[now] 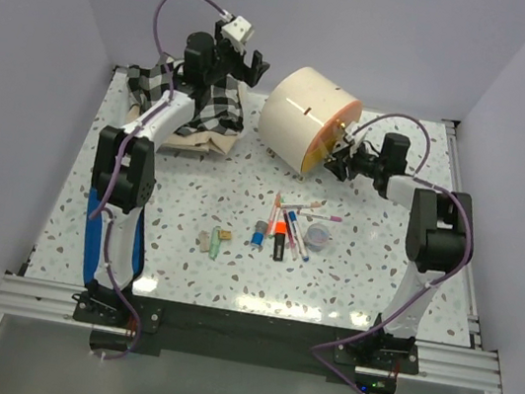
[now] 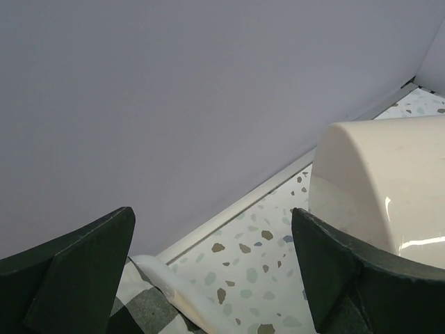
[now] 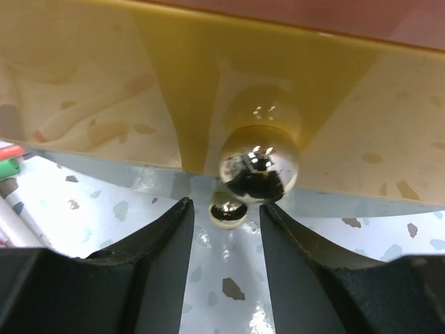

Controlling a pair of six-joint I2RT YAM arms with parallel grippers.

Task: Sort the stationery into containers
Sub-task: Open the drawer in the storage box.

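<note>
Nearest the arm bases, on the speckled terrazzo-patterned table (image 1: 133, 257), the stationery (image 1: 281, 228) lies loose in a small scatter. A green eraser (image 1: 214, 242) and a beige eraser (image 1: 224, 235) sit at its left. A stubby orange highlighter (image 1: 280, 226) is in the middle among thin pens, and slim pink pens (image 1: 301, 205) fan out on the far side. A small clear round pot (image 1: 317, 235) stands at the right edge of the group. None of these is in a container.

Further back and to the right, the right hand (image 1: 336, 161) is at the glossy orange drawer front (image 3: 83, 90) of the cream drum-shaped cabinet (image 1: 301, 111). Its dark matte fingers (image 3: 149, 264) stand partly apart with nothing between them. Their tips are just short of a round, mirror-bright gold knob (image 3: 259, 167), which is reflected in the shiny drawer front behind it. Whether the right fingertip touches the knob cannot be told.

Farthest off, the left hand (image 1: 244, 59) hangs raised near the back wall, its jaws spread wide and empty. It is above a rumpled black-and-white checked cloth (image 1: 208, 98), with the cabinet's smooth curved cream side to its right.
</note>
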